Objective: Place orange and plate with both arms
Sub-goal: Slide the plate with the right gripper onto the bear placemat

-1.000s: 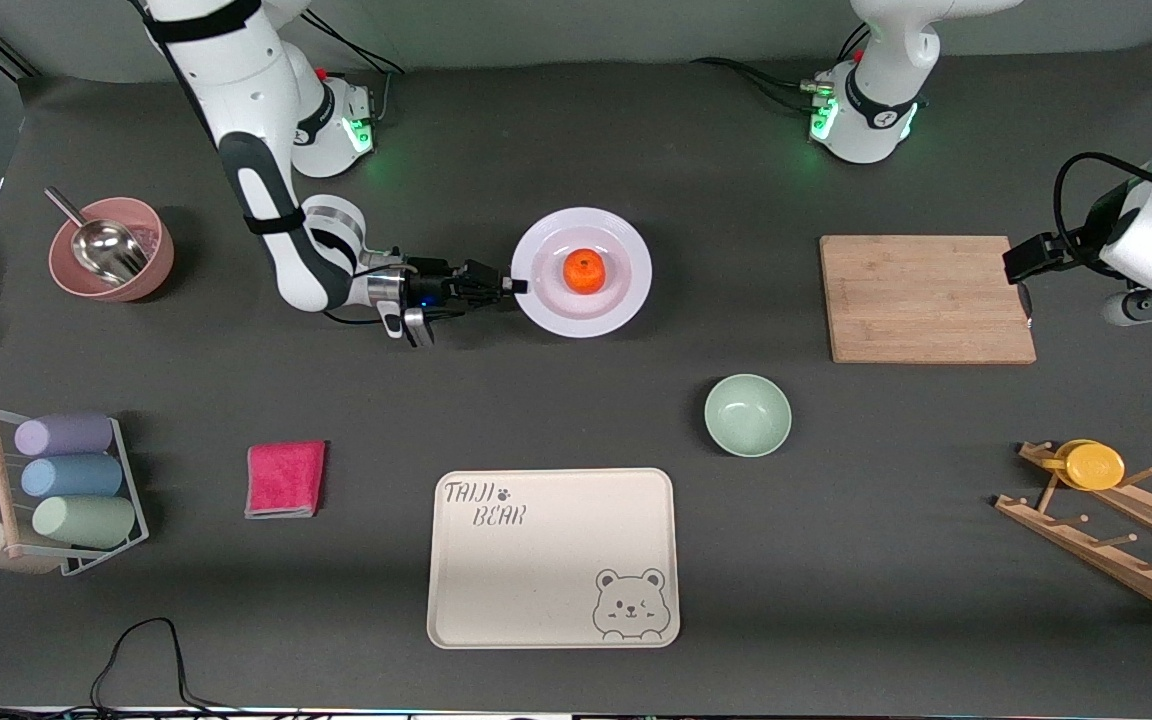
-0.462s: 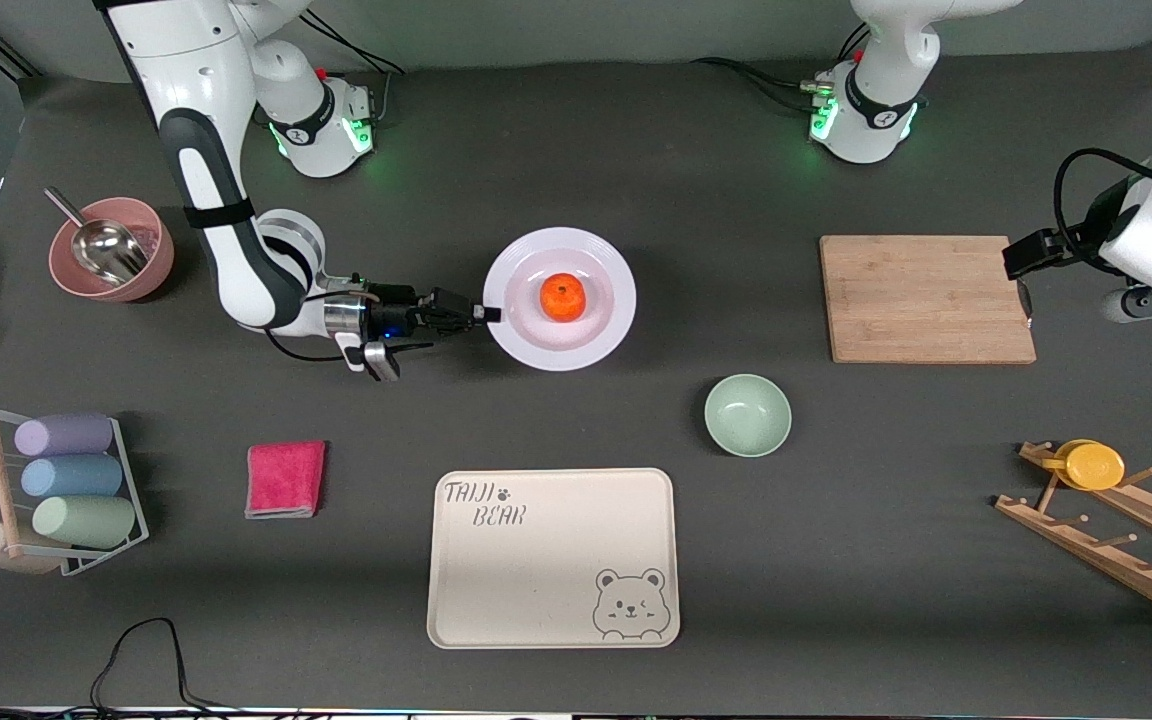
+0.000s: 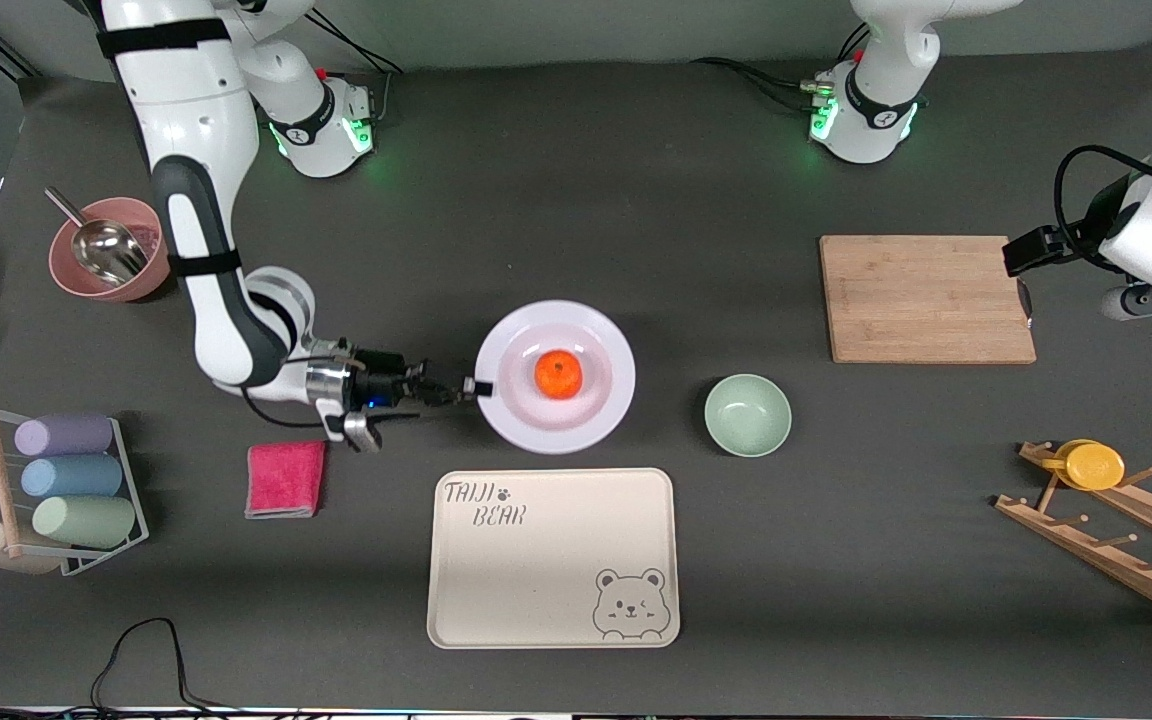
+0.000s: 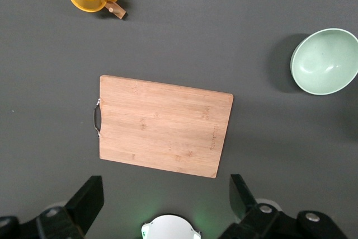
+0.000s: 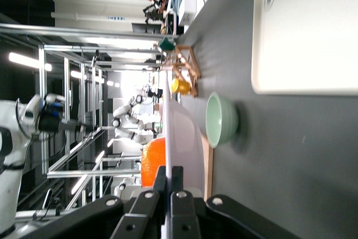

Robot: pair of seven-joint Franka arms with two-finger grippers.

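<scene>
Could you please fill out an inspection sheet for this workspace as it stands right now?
Surface: dark grey table.
Job's things: orange sits in the middle of the plate, which is above the table beside the green bowl.
Clutter: bear tray, cutting board, pink cloth, pink bowl with scoop, cup rack, wooden rack with yellow mug.
Grippers: right gripper shut on the plate's rim; left gripper open, waiting above the cutting board's end.
Cables: black cable at the table's front edge.
Surroundings: people and other robots in the right wrist view.
</scene>
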